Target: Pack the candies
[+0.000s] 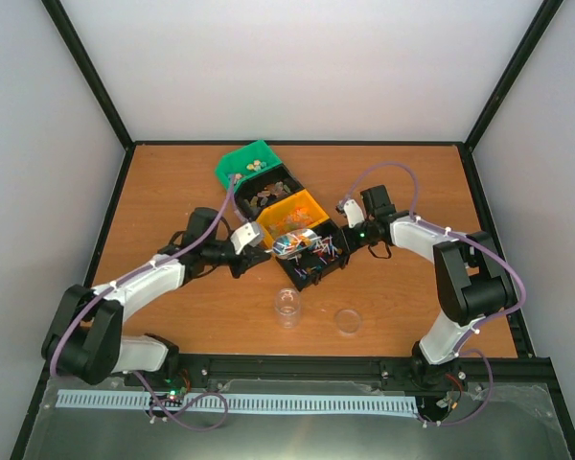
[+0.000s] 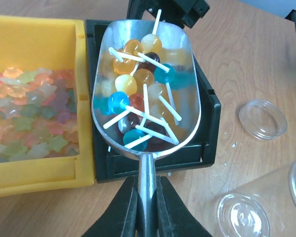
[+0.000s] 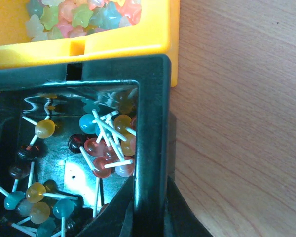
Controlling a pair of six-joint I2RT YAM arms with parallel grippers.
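The left end effector [image 2: 147,186] is clamped on the handle of a metal scoop [image 2: 147,84], with both fingers pressed against the thin stem. The scoop's bowl is piled with candies: lollipops [image 2: 138,98] with round heads in blue, amber, red and dark brown, their white sticks crossing one another. The scoop is held level over a black bin [image 2: 209,118], and its tip points away from the arm.

The right end effector [image 3: 149,200] is closed on the right-hand wall of the same black bin [image 3: 150,123], one finger inside and one outside. More lollipops [image 3: 106,143] lie in a loose heap on the floor of that bin.

A yellow bin [image 2: 39,173] stands just beside the black one, touching it, and holds pale star-shaped candies [image 2: 29,113] in pink, green, blue and orange.

In the overhead view the bins form a diagonal row on the wooden bench [image 1: 172,172]. A green bin [image 1: 240,165] is farthest from the arms. Next come a second black bin [image 1: 261,198] with brownish pieces, the yellow one, and then the lollipop bin nearest the arms.

A clear jar [image 1: 287,309] stands open on the bench near the lollipop bin, on the arms' side. Its clear round lid [image 1: 348,321] lies flat to the right of the jar, apart from it. I cannot see any candies inside the jar.
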